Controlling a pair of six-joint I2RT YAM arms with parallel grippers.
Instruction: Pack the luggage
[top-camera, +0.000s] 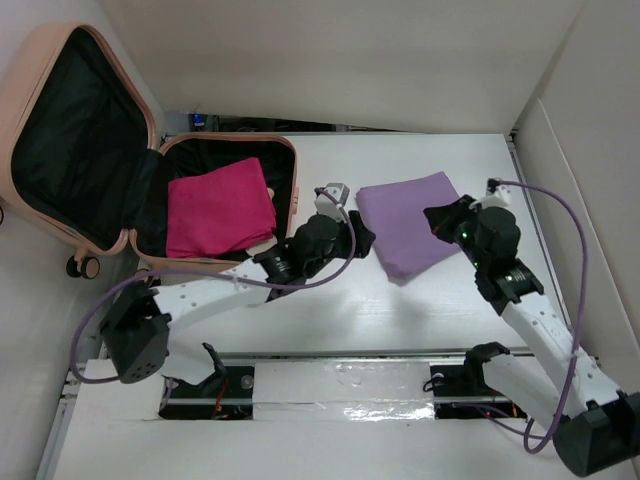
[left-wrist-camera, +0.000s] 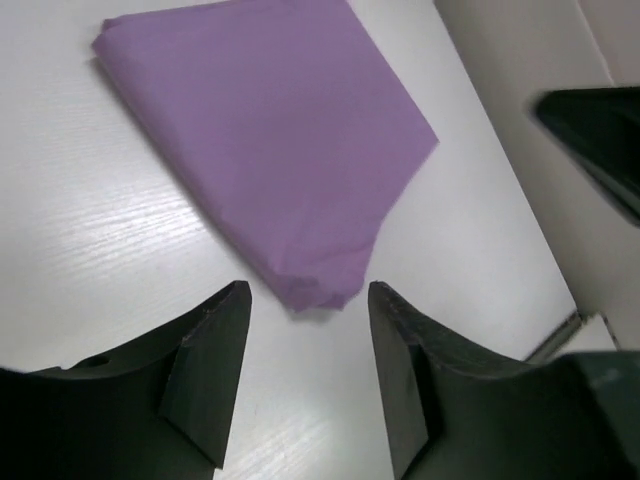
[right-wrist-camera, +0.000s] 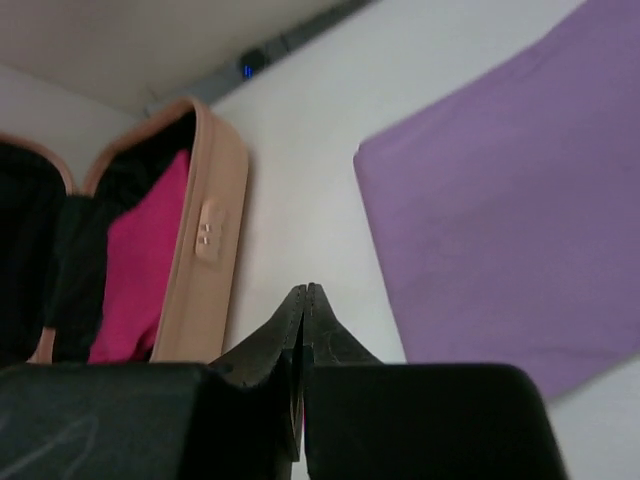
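Lying open at the far-left corner of the surface (top-camera: 400, 310), the one luggage (right-wrist-camera: 200, 290) is a peach-pink hard shell with rounded corners, black fabric lining and a small wheel (top-camera: 82, 266). Its lid leans back to the left. Two folded cloths show: a magenta cloth (top-camera: 215, 208) inside the luggage and a smooth purple cloth (top-camera: 410, 222) flat on the white surface. The left end effector (left-wrist-camera: 308, 330) is released, fingers spread near the purple cloth's corner. The right end effector (right-wrist-camera: 303, 305) is clenched on nothing, over that cloth's right edge.
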